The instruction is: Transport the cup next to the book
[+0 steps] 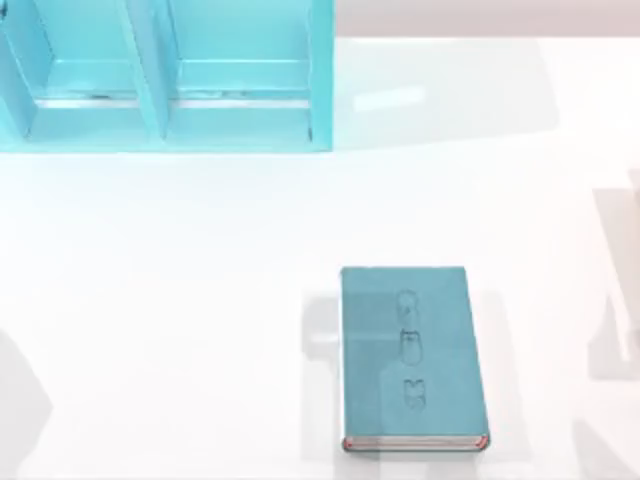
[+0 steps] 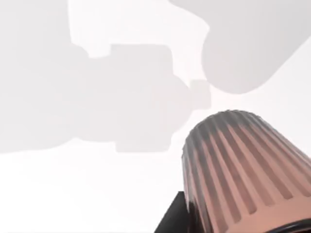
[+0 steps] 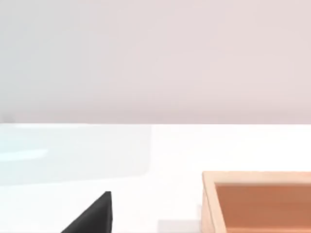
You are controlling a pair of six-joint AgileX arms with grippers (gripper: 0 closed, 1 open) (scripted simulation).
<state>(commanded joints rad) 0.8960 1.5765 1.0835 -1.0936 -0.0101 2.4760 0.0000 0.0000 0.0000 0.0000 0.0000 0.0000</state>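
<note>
The cup, copper-coloured and ribbed, looms close in the left wrist view with its base pointing away from the camera. It hangs above the white table, apart from its round shadow, and my left gripper is shut on it, one dark finger showing beside its wall. The teal-blue book lies flat at the table's front, right of centre, with its red-edged page block toward the front edge. A dark part of my right gripper pokes into the right wrist view over the table.
A light-blue shelf unit stands at the back left of the table. A shallow wooden box sits near my right gripper. Arm shadows fall on the table's left and right edges.
</note>
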